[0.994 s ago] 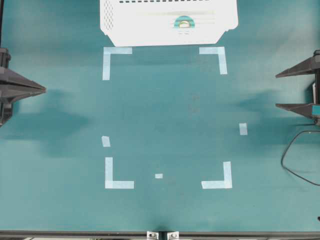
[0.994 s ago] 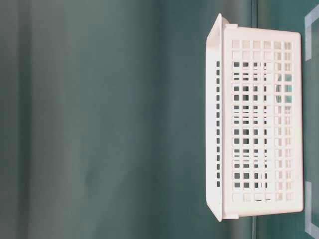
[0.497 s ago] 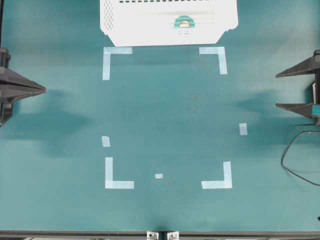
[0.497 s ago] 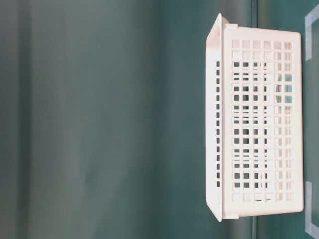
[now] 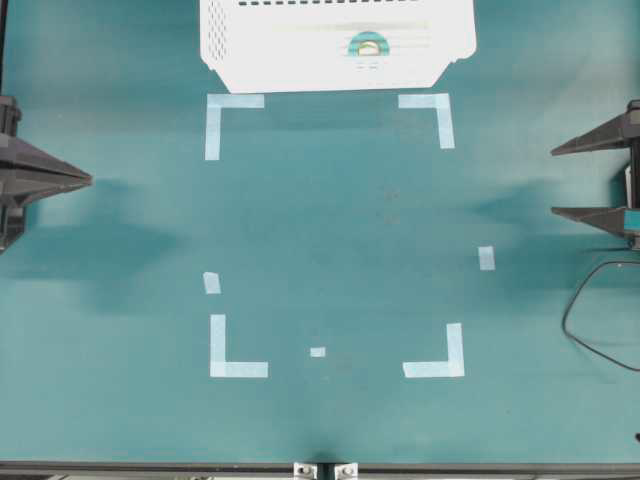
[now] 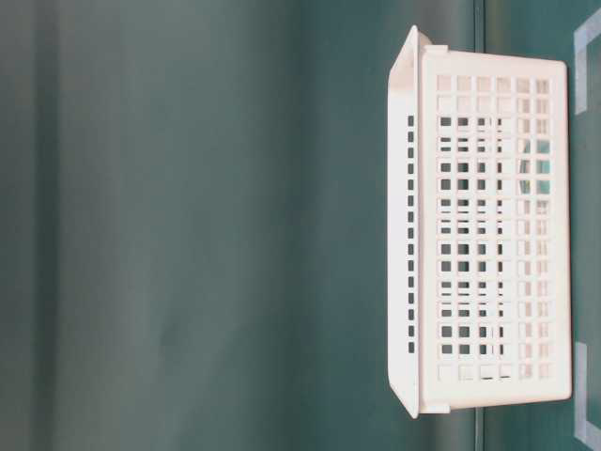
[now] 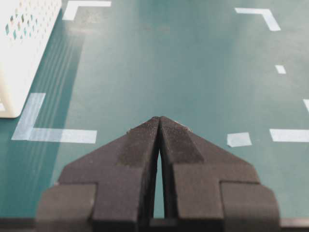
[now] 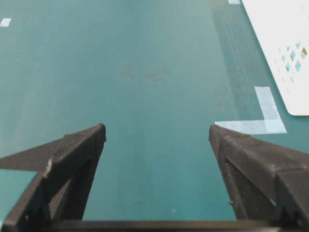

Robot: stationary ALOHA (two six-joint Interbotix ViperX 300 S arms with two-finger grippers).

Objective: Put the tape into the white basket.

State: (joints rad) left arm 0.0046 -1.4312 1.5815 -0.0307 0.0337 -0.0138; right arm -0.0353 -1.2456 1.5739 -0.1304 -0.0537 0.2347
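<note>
One white basket (image 5: pixel 300 45) stands at the far edge of the green table (image 5: pixel 340 220), just beyond the two far corner marks, and it holds the single turquoise tape (image 5: pixel 367 43). The roll sits right of the basket's middle in the overhead view, showing as an arch of turquoise around a pale core, so it seems to stand on its edge; which way its hole faces cannot be told for certain. The basket's long axis runs left to right across the table, and the table-level view shows its gridded wall (image 6: pixel 493 244) with the turquoise tape visible through some of the holes. On the table lie four L-shaped pale blue corner marks (image 5: pixel 237 348) framing a rectangle, and three small loose pale strips (image 5: pixel 486 258). The left gripper (image 7: pixel 159 122) rests at the left edge with its jaws closed together and holding nothing. The right gripper (image 8: pixel 157 133) rests at the right edge with its jaws spread wide and empty. A black cable (image 5: pixel 590 310) loops on the table near the right gripper.
</note>
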